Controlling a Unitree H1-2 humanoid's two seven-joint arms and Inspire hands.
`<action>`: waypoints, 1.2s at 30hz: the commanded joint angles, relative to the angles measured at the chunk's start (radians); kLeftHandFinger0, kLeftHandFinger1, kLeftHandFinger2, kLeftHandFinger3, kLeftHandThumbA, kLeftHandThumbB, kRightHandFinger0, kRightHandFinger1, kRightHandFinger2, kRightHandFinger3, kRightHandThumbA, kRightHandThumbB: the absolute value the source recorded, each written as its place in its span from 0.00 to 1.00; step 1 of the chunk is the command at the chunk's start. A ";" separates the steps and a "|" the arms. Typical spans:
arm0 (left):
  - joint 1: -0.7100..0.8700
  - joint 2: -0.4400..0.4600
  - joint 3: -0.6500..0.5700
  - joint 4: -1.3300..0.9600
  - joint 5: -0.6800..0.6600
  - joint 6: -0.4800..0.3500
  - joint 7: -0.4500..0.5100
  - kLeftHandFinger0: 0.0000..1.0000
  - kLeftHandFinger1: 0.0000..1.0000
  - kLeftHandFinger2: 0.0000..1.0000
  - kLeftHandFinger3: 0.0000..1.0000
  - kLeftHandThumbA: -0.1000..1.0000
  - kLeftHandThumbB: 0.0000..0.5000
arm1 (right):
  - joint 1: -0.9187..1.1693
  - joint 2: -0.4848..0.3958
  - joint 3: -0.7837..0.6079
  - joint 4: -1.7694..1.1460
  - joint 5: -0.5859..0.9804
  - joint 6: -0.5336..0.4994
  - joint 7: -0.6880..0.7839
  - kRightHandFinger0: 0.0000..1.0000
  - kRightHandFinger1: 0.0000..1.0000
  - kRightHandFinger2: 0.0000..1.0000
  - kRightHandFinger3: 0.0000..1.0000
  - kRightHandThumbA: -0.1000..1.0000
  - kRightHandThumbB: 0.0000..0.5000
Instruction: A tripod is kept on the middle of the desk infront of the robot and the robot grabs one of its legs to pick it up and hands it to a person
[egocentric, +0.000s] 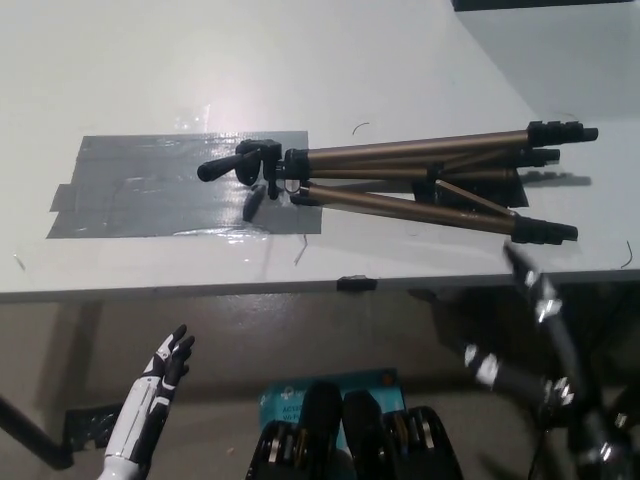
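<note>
Currently on its side, flat on the white desk (150, 60), right of the middle: the tripod (400, 172), untouched by either hand. Legs folded loosely together, bronze-coloured, running toward picture right and ending in black lower sections near the desk's right side. Closest to the front edge, the nearest leg (420, 208), splayed a little from the other two and angled down toward that edge. At the left end, the black tripod head (245, 163), handle pointing left, resting over the right end of a grey tape patch (130, 190) stuck to the desk top. On the front edge of the desk, below the head end, a small black tab (357, 284). At the far right corner, a dark object (540, 4), cut off by the frame.

Below and in front of the desk edge, at lower right: the black right hand (565, 390), blurred, released, fingers (525, 275) spread wide and grasping nothing, one fingertip just beneath the black end of the nearest leg but apart from it. At lower left, well away from the tripod and below the desk edge: the white left hand (160, 378), at rest, stretched out loosely, likewise holding nothing. Between the two hands, low in the view, a teal box (330, 393) with white print too small to read. Across the bottom left corner, a slanting black bar (30, 432).
</note>
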 joint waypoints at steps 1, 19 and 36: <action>0.001 0.003 -0.001 -0.016 0.016 -0.041 0.004 1.00 1.00 1.00 1.00 1.00 0.35 | -0.198 -0.078 -0.018 -0.107 -0.240 0.131 0.019 1.00 1.00 1.00 1.00 0.92 0.58; -0.006 0.005 0.001 -0.015 0.015 -0.039 0.001 1.00 1.00 1.00 1.00 1.00 0.35 | -0.605 -0.149 0.174 0.307 -0.544 0.284 -0.003 1.00 1.00 1.00 1.00 1.00 0.78; -0.019 0.010 -0.009 -0.018 0.022 -0.045 -0.010 1.00 1.00 1.00 1.00 1.00 0.31 | -0.752 -0.056 0.244 0.583 -0.639 0.339 -0.180 1.00 1.00 1.00 1.00 0.95 0.70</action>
